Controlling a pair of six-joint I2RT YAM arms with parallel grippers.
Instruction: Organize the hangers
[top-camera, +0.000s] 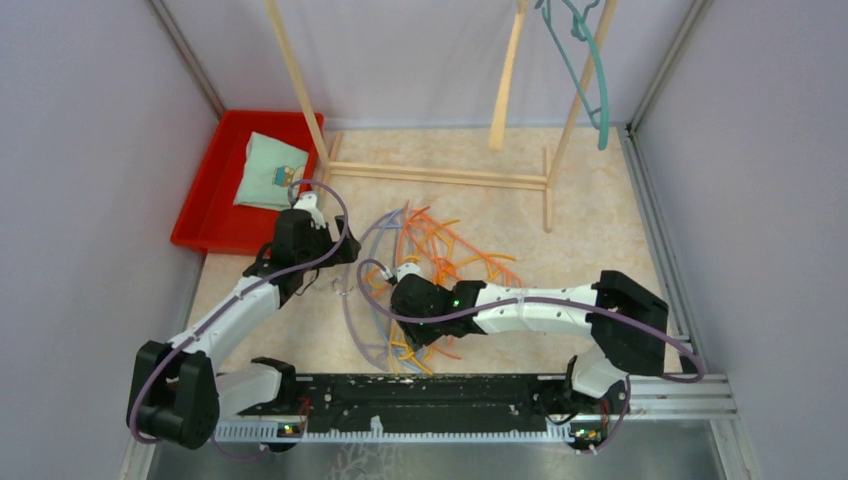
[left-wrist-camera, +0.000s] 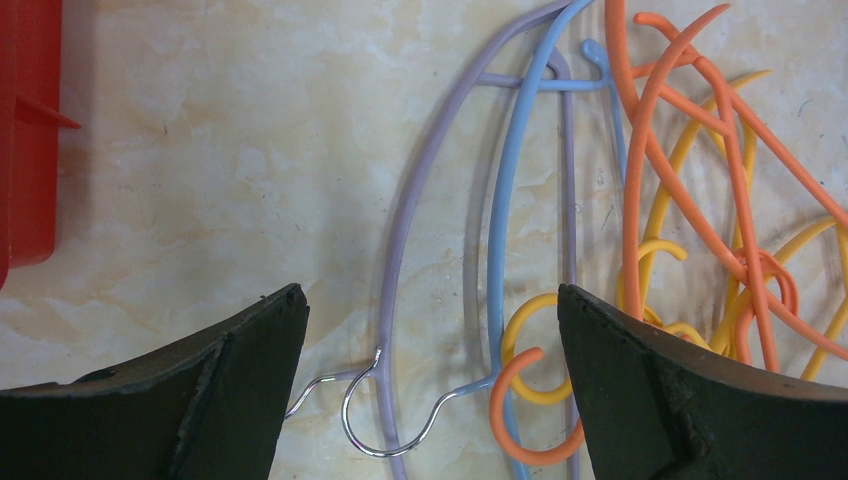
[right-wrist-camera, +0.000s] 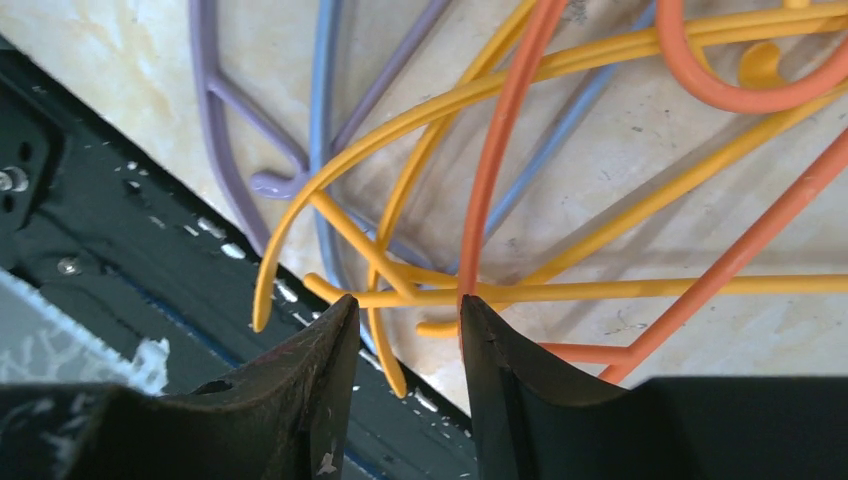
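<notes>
Top external view: thin plastic hangers (top-camera: 450, 255) in orange, yellow, light blue and lavender lie tangled at centre frame; one teal plastic hanger (top-camera: 590, 80) hangs at the pale wooden rack (top-camera: 440, 175), upper right. Left gripper (left-wrist-camera: 430, 300) jaws spread wide above the pile's left edge; right gripper (right-wrist-camera: 408, 310) jaws stand slightly parted, pinching nothing.

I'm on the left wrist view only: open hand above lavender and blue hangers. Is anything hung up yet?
Observer: Yes, one teal hanger hangs at the right end of the wooden rack.
Operator: Where's the right hand?
Observer: The right hand is at the pile's near end, by the black base rail, fingers slightly apart with an orange hanger at their tips.
Operator: What's the red thing on my left?
Observer: A red tray holding a folded pale green cloth.
</notes>
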